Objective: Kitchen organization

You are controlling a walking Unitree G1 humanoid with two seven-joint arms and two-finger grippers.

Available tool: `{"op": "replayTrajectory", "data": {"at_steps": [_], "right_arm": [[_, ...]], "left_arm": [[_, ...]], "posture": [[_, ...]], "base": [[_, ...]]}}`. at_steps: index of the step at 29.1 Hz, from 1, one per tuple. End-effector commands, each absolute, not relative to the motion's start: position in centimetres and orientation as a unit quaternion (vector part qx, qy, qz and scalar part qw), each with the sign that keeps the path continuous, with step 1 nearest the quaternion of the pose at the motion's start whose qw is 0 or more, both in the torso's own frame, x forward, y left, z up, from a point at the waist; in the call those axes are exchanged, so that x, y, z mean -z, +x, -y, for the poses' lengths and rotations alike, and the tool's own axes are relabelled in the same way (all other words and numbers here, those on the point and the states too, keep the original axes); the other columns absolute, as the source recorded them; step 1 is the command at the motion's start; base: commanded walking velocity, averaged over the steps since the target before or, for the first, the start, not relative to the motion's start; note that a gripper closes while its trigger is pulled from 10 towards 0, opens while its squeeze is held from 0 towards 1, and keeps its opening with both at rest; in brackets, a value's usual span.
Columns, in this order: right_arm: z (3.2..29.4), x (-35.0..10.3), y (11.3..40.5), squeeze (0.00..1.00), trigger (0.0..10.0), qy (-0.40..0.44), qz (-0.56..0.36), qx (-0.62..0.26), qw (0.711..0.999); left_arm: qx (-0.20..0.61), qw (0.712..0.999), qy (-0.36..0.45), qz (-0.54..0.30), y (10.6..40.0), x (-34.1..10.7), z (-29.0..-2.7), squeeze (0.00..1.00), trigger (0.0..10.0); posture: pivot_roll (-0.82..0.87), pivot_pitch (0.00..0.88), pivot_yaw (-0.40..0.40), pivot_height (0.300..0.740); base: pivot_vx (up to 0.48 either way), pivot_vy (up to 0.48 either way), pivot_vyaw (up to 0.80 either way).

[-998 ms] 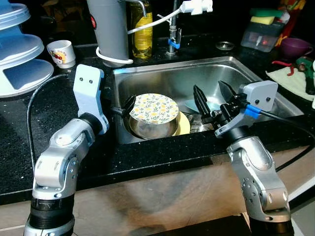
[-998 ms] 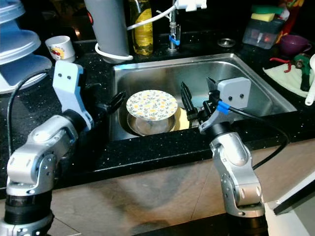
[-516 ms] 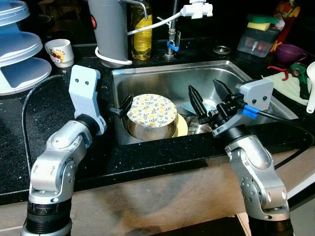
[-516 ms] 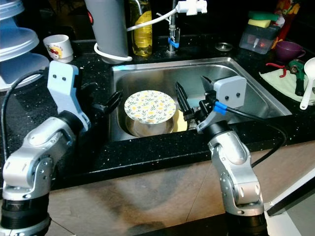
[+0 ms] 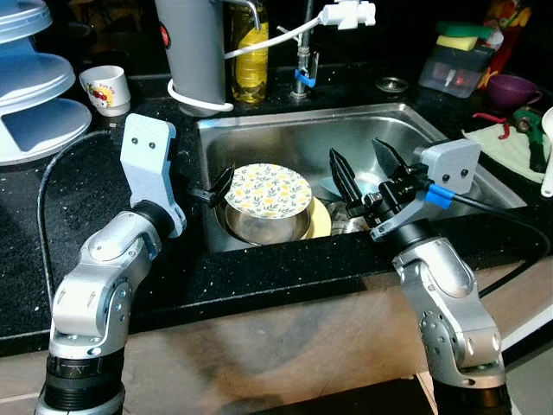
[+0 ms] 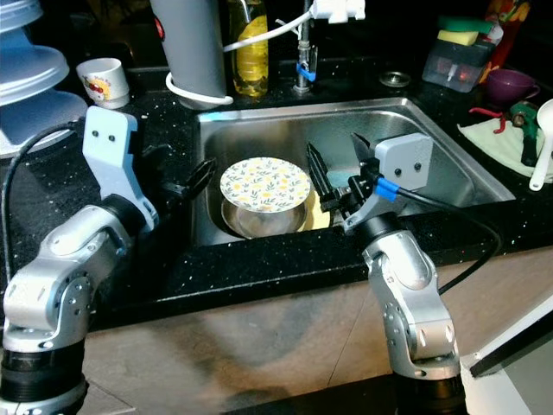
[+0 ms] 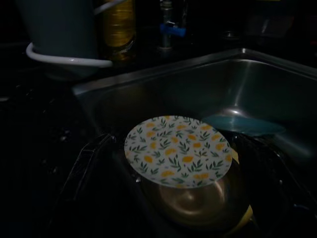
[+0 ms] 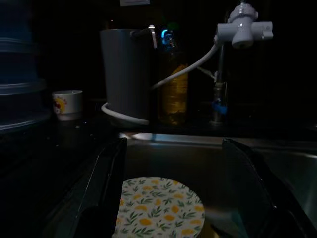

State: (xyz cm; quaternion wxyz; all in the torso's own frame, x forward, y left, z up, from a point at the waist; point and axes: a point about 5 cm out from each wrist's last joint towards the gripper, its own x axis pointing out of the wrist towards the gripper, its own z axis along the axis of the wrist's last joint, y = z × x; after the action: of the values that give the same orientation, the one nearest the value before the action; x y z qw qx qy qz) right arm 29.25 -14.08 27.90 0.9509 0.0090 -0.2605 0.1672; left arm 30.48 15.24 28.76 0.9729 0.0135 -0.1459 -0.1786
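Left eye view: round floral plate (image 5: 269, 190) tops shiny steel bowl (image 5: 268, 226).

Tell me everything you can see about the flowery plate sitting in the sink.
The floral plate is round and white, printed with yellow flowers and green leaves. It rests face up, roughly level, on top of a shiny steel bowl in the near left part of the sink, overhanging the bowl's rim. A yellow dish peeks out beside the bowl. The left gripper sits at the plate's left edge; whether it touches is unclear. The right gripper, jaws open, hovers to its right, apart from it.
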Motion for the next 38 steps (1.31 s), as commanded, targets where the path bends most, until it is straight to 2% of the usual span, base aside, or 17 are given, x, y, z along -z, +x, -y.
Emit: {"op": "replayTrajectory", "data": {"at_steps": [1, 11, 30, 38], "right_arm": [[14.1, -27.9, 29.2, 0.00, 10.0, 0.016, 0.262, -0.168, 0.950], [14.0, -27.7, 29.2, 0.00, 10.0, 0.018, 0.258, -0.170, 0.951], [13.6, -27.2, 28.7, 0.00, 10.0, 0.022, 0.241, -0.187, 0.952], [13.2, -26.7, 28.4, 0.00, 10.0, 0.023, 0.227, -0.201, 0.953]], "left_arm": [[0.185, 0.970, 0.020, 0.155, 30.1, -29.1, -15.2, 0.00, 10.0], [0.185, 0.970, 0.023, 0.153, 30.0, -29.1, -15.2, 0.00, 10.0], [0.165, 0.982, 0.020, 0.093, 29.6, -27.2, -16.7, 0.00, 10.0], [0.166, 0.982, 0.036, 0.078, 29.1, -26.6, -17.3, 0.00, 10.0]], "posture": [[-0.07, 0.168, -0.028, 0.740], [-0.07, 0.173, -0.031, 0.740], [-0.08, 0.174, -0.054, 0.740], [-0.07, 0.173, -0.056, 0.740]], "base": [[-0.364, 0.000, 0.00], [-0.364, 0.000, 0.00], [0.000, 0.000, 0.00], [0.000, 0.358, 0.00]]}}
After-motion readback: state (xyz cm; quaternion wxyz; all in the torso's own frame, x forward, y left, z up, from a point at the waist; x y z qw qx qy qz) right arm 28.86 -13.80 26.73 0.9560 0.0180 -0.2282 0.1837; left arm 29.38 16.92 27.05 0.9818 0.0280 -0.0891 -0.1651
